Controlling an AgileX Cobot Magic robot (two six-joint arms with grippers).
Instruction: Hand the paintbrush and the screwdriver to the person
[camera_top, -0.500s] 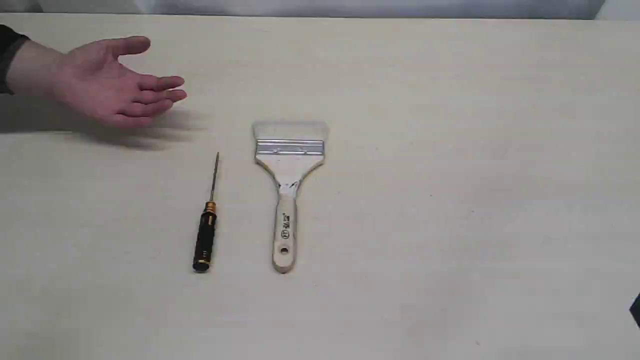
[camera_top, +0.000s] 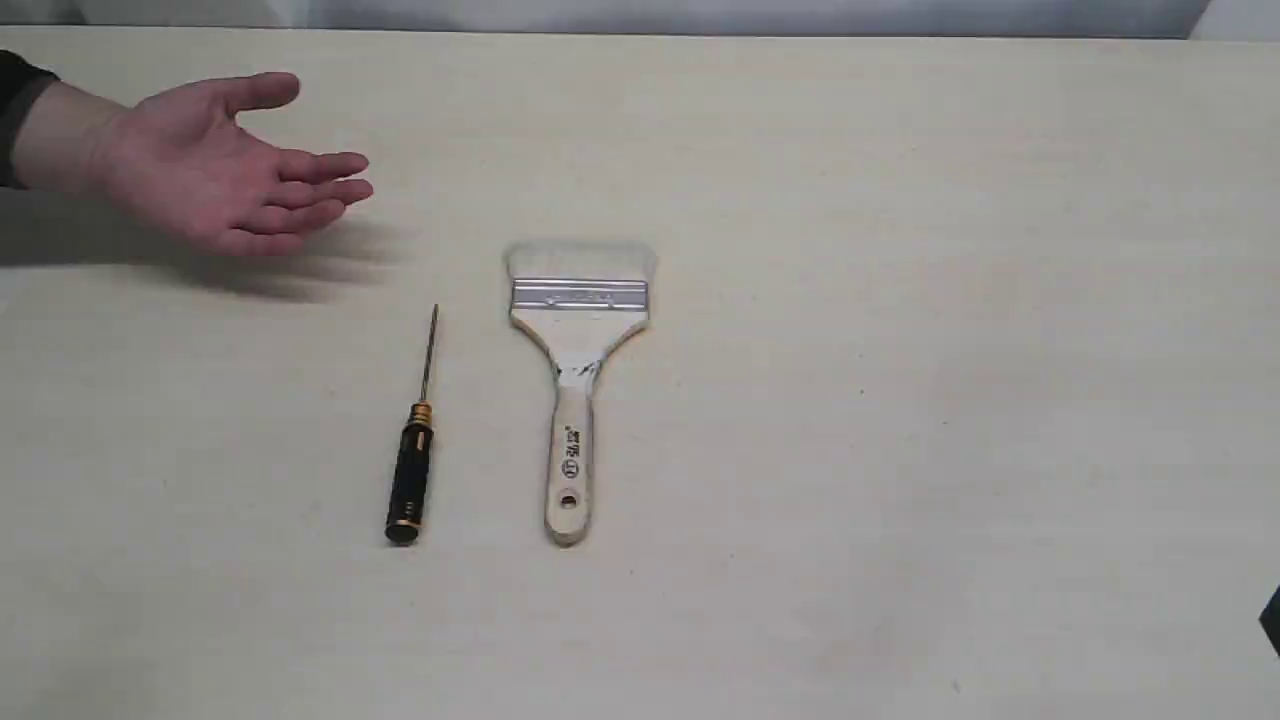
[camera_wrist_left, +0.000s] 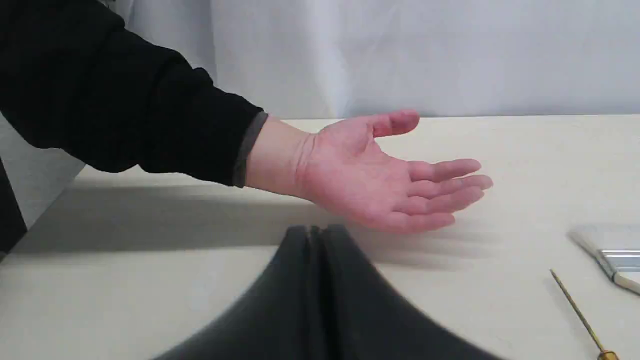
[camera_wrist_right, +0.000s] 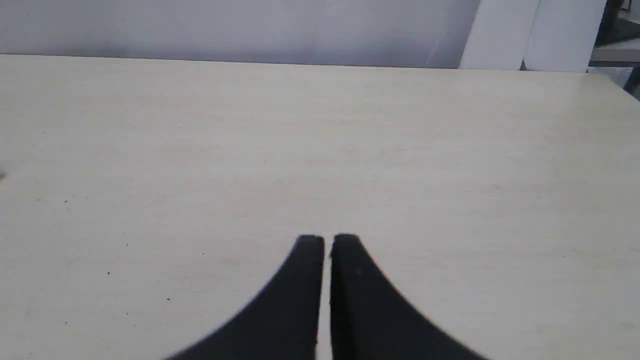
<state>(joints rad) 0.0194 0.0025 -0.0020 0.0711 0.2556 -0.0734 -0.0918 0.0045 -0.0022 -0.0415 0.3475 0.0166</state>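
Note:
The paintbrush lies flat mid-table, pale bristles toward the far side, wooden handle toward the near edge. Left of it lies the screwdriver, black handle near, thin shaft pointing away. The person's open hand hovers palm-up at the far left, dark cuff at the frame edge. In the left wrist view my left gripper is shut and empty, with the hand just beyond it, the screwdriver shaft and brush corner off to one side. My right gripper is shut, empty, over bare table.
The light wooden table spreads wide around both tools. A grey-white backdrop runs along its far edge. A small dark part shows at the right border of the exterior view.

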